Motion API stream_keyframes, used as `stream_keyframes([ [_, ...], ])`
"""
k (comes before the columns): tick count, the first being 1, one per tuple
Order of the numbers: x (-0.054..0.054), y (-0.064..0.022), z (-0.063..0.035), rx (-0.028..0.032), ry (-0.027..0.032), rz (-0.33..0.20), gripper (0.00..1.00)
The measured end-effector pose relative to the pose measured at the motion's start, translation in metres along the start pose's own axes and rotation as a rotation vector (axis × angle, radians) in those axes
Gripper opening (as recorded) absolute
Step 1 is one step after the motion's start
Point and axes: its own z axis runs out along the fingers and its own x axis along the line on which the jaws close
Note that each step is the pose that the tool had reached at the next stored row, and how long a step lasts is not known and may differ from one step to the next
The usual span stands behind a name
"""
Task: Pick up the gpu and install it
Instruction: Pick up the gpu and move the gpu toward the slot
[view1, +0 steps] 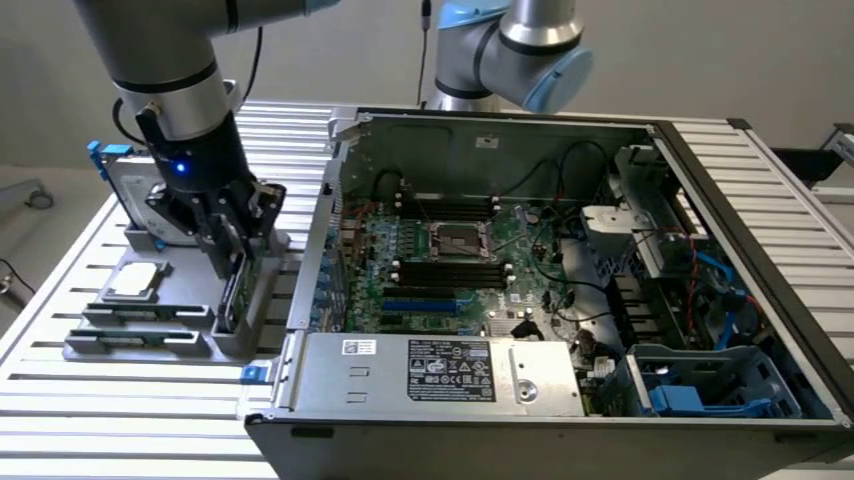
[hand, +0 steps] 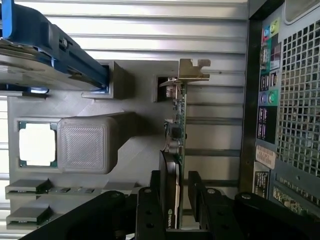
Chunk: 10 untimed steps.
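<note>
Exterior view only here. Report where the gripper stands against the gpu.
Observer: The gripper is open and straddles the gpu, a finger beside each face.
Operator: Give me the card's orientation.
Observer: It stands on edge in the grey holder; green board faces the computer case, black shroud faces away.
Operator: Locate the bracket.
Observer: The silver bracket is at the end farthest from the gripper.

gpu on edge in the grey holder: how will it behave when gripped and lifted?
Probably stiff: the gpu is a flat board with a shroud, so it shouldn't flex between the open gripper. Glossy shroud may slip. Thin and on edge in the holder, it could tilt if pulled off-axis.
</note>
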Motion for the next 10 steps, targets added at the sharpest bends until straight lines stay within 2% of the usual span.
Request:
stream_keyframes([
  [10,0.001,-0.0010,0.0182,0.0001,0.0003,-0.006,0.36],
])
